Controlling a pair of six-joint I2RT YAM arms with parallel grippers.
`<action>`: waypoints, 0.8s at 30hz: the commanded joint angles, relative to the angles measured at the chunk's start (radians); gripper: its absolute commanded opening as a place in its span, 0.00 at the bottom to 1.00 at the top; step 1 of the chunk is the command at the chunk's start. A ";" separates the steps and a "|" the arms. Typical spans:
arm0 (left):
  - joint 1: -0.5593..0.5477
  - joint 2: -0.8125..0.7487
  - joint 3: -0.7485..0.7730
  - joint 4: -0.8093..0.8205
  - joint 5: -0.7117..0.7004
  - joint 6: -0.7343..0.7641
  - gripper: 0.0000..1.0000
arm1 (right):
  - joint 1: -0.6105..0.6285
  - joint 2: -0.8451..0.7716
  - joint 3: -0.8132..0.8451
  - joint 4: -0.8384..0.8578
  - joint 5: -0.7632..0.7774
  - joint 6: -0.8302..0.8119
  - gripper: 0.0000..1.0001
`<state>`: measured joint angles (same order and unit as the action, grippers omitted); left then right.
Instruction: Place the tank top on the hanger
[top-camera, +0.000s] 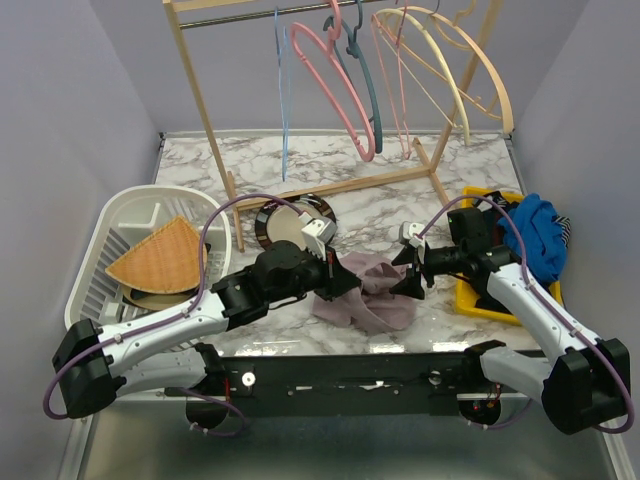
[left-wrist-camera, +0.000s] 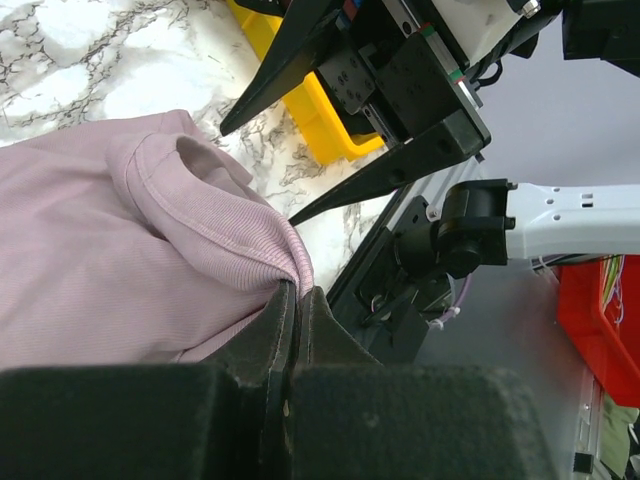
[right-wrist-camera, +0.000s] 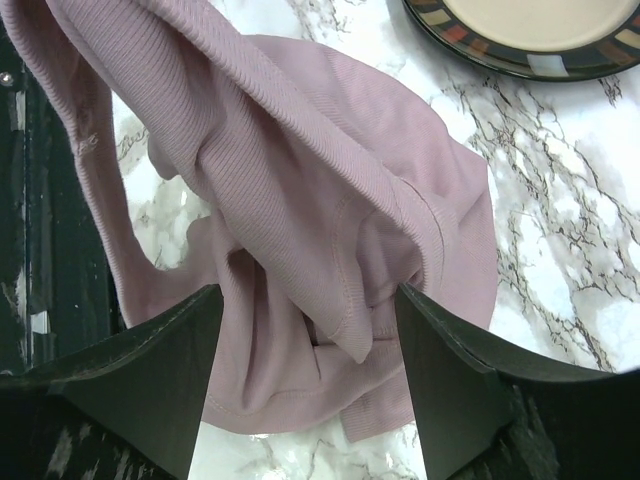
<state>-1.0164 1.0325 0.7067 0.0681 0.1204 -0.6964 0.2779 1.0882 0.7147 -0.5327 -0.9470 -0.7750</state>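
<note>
The mauve tank top (top-camera: 368, 298) lies crumpled on the marble table near the front edge, between my two grippers. My left gripper (top-camera: 343, 281) is shut on a hemmed edge of the tank top (left-wrist-camera: 130, 250), and its tips (left-wrist-camera: 297, 292) pinch a fold of fabric. My right gripper (top-camera: 408, 277) is open at the garment's right side. In the right wrist view its jaws (right-wrist-camera: 308, 300) stand on either side of a loose fold of the tank top (right-wrist-camera: 300, 170) without touching it. The thin light-blue hanger (top-camera: 283, 100) hangs on the wooden rack at the back.
A wooden rack (top-camera: 200, 95) at the back also carries a pink hanger (top-camera: 343, 100), a teal hanger (top-camera: 368, 85) and cream hangers (top-camera: 455, 70). A dark-rimmed plate (top-camera: 288, 222) sits behind the garment. A white dish rack (top-camera: 115, 215) is at left, a yellow bin (top-camera: 480, 302) with blue clothes (top-camera: 540, 235) at right.
</note>
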 joint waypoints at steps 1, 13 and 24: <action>0.002 0.008 0.019 0.041 0.035 0.009 0.00 | 0.004 0.004 -0.006 0.007 0.017 0.000 0.77; 0.002 0.011 0.019 0.045 0.042 0.012 0.00 | 0.004 0.004 -0.003 -0.004 0.011 -0.004 0.77; 0.002 0.014 0.017 0.059 0.061 -0.002 0.00 | 0.004 -0.010 -0.001 -0.018 -0.012 -0.013 0.75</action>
<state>-1.0164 1.0496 0.7071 0.0818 0.1493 -0.6964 0.2779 1.0874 0.7147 -0.5339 -0.9459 -0.7780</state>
